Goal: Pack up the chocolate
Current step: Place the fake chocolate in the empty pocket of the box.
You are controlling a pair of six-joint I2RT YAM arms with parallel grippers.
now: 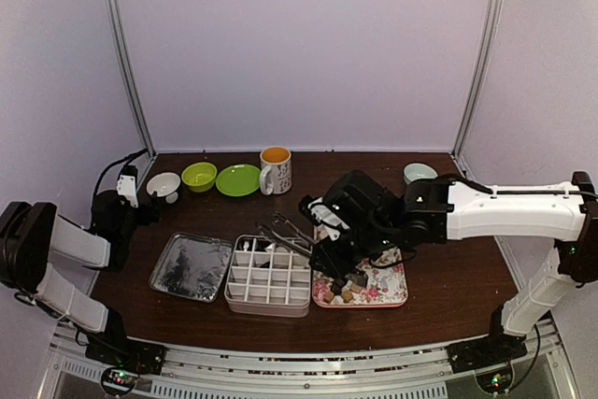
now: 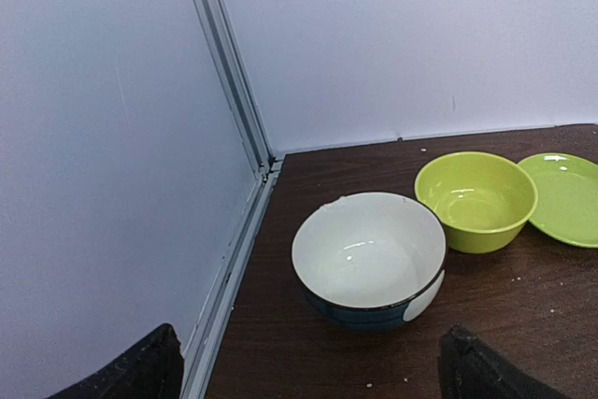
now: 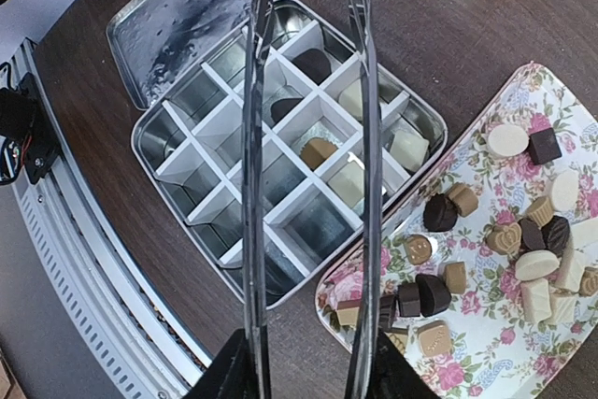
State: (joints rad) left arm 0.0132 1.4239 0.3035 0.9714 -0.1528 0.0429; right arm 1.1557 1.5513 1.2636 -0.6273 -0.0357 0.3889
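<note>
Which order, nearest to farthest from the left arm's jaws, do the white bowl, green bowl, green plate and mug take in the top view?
1. White bowl, far left.
2. Green bowl, to its right.
3. Green plate, further right.
4. Mug, near the back's middle.

1. From the left wrist view I see a white bowl [image 2: 369,254], dark blue outside, upright on the dark wooden counter [image 2: 523,324] near the back-left corner.
2. A lime-green bowl [image 2: 475,198] sits just beside it.
3. Next along is a flat green plate [image 2: 565,195].
4. From above, a patterned mug [image 1: 276,170] with an orange inside stands just beside that plate.
5. A small pale cup [image 1: 420,173] sits well apart, at the back right.
</note>
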